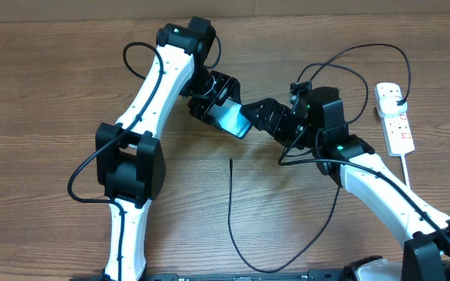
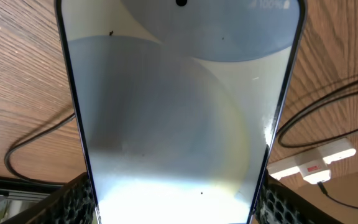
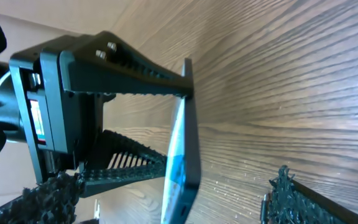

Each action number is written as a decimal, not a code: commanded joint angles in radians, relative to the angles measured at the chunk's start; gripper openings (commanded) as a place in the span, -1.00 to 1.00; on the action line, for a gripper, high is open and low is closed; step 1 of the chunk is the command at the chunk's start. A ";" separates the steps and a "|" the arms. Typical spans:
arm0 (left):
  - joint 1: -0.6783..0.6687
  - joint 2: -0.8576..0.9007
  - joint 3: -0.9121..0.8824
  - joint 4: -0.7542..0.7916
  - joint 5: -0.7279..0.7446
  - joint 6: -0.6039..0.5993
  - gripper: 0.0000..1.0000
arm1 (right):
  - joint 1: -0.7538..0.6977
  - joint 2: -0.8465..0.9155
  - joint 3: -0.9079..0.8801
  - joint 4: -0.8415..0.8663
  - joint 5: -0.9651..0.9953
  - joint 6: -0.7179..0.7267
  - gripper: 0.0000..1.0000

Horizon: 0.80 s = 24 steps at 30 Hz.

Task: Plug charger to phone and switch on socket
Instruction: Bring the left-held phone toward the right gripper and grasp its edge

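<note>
The left gripper clamps the phone by its long edges; it is stiff and likely slick, so the edges suit. The right gripper gapes empty just off its end. The limp charger lies outside both jaws, best pinched behind its tip.

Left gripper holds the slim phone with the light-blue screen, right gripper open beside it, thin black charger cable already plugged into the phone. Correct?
No: the thin black charger cable is unplugged; the overhead view shows its tip loose on the wooden table, apart from the light-blue-screen phone. Left gripper does hold the phone, right gripper open beside it.
</note>
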 commanded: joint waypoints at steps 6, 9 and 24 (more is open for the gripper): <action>-0.016 -0.003 0.033 0.002 0.040 -0.013 -0.91 | 0.009 0.003 0.014 0.000 0.030 0.003 1.00; -0.025 -0.003 0.033 0.008 0.040 -0.013 -0.91 | 0.016 0.003 0.014 -0.035 0.091 0.003 1.00; -0.092 -0.003 0.033 0.050 0.040 -0.050 -0.91 | 0.018 0.003 0.014 -0.065 0.128 -0.002 1.00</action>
